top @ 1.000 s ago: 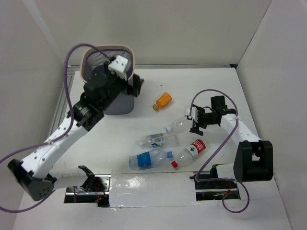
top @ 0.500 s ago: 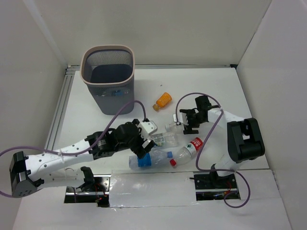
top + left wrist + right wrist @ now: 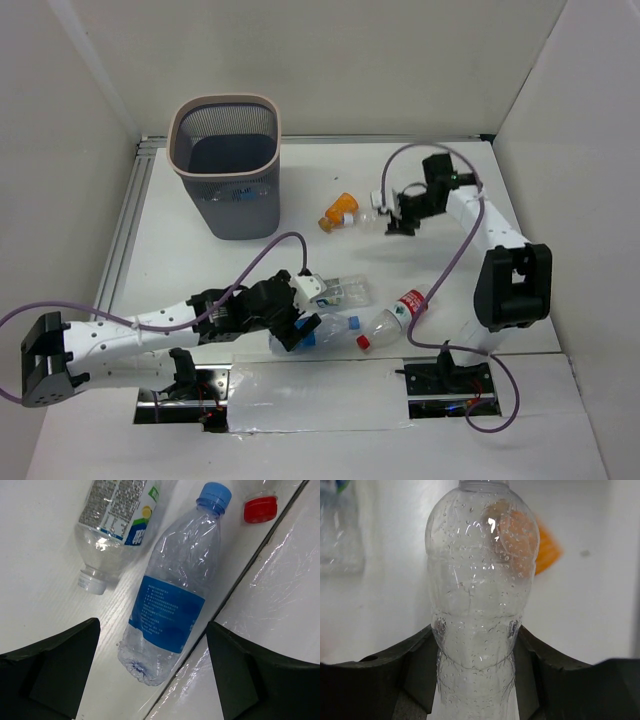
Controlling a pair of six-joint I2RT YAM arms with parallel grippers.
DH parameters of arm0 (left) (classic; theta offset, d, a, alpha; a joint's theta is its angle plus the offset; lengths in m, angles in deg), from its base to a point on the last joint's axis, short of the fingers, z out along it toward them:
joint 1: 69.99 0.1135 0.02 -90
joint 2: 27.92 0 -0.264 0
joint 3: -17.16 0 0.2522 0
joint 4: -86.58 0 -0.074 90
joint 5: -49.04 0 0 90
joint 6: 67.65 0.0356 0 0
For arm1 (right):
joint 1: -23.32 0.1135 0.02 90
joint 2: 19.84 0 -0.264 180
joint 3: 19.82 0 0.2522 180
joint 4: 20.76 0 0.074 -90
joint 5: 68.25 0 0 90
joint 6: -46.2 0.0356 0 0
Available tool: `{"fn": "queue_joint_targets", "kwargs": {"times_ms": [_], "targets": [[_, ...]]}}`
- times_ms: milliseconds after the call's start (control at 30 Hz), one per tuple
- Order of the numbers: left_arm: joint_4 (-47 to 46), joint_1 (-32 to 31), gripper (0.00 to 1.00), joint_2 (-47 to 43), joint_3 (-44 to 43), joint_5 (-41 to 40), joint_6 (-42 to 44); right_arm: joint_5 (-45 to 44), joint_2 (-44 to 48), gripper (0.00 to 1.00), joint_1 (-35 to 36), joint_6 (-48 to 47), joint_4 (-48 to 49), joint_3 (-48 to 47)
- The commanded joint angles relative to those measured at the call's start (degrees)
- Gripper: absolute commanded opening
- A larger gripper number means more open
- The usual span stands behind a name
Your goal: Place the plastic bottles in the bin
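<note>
My left gripper [image 3: 293, 325] is open, its jaws on either side of the base of a clear bottle with a blue label and blue cap [image 3: 172, 595] lying near the front edge [image 3: 318, 331]. My right gripper [image 3: 397, 214] is shut on a clear unlabelled bottle [image 3: 480, 605], held just right of the short orange bottle [image 3: 340, 210]. A clear bottle with a white and green label [image 3: 340, 291] and one with a red label and red cap [image 3: 396, 317] lie mid-table. The grey mesh bin [image 3: 226, 100] stands at the back left.
A shiny taped strip [image 3: 320, 395] runs along the near edge beside the blue-label bottle. White walls close in the left, back and right. Something blue shows through the bin's mesh [image 3: 235, 195]. A metal rail [image 3: 130, 220] lies left of the bin.
My left arm swung from over the bin down to the blue-label bottle at the front. My right gripper closed on the clear bottle and carried it back toward the orange bottle.
</note>
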Motion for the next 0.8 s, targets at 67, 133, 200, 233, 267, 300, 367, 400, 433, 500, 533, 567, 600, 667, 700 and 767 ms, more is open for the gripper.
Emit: {"fn": "queue_joint_targets", "kwargs": {"times_ms": [67,133,200,233,267,300,367,400,433,500,533,567,600,667,700,767], "targets": [[-3.4,-0.8,1.00,-1.3,2.2,2.6,-2.3,17.2,6.3,0.27,2.6,19.9,4.4,-17.0],[-4.0,-1.4,1.00,-0.7,2.7,3.1,-2.8,17.2,7.4,0.27,6.5,36.9,17.4,-17.6],[-4.5,-1.4,1.00,-0.1,2.7,3.7,-2.8,14.8,6.4,0.28,11.8,49.6,35.1,-20.0],[-4.5,-1.4,1.00,0.6,2.7,3.7,-2.8,13.8,5.0,0.29,13.6,52.7,39.5,-21.7],[-5.1,-1.4,1.00,1.2,2.7,3.7,-2.8,11.8,0.9,0.29,15.4,54.9,44.8,-27.1],[-5.1,-1.4,1.00,1.2,2.2,3.7,-2.8,10.4,-1.4,0.29,18.8,59.7,47.1,-30.2],[-5.1,-1.9,1.00,1.7,2.2,3.7,-2.8,6.9,-8.5,0.29,22.1,62.8,50.8,-39.9],[-5.1,-1.9,1.00,1.7,2.2,3.7,-3.5,5.5,-11.0,0.29,23.5,64.1,53.2,-43.5],[-5.1,-1.9,1.00,1.7,2.2,3.0,-4.1,4.8,-16.4,0.29,25.9,66.4,53.9,-52.0],[-5.7,-2.6,1.00,1.1,2.2,2.2,-4.9,3.0,-23.0,0.29,27.8,68.4,53.0,-62.4],[-5.7,-2.6,1.00,-0.1,2.7,1.7,-5.9,2.5,-26.5,0.29,29.1,71.3,53.0,-67.8],[-5.7,-3.1,1.00,-0.1,3.2,1.7,-6.4,2.5,-33.0,0.32,29.1,73.3,53.0,-77.2],[-5.7,-3.1,1.00,-1.0,3.2,1.7,-6.5,1.9,-36.0,0.34,29.7,75.8,55.1,-80.5],[-5.7,-3.7,1.00,-2.4,4.5,1.7,-7.9,1.1,-39.9,0.38,29.7,84.4,60.0,-82.8],[-5.7,-3.7,1.00,-2.4,4.5,1.1,-7.9,0.5,-41.5,0.42,30.3,86.4,63.6,-81.6],[-5.1,-3.7,1.00,-3.0,4.5,1.1,-8.4,0.5,-42.1,0.46,30.9,87.2,64.1,-79.3]]}}
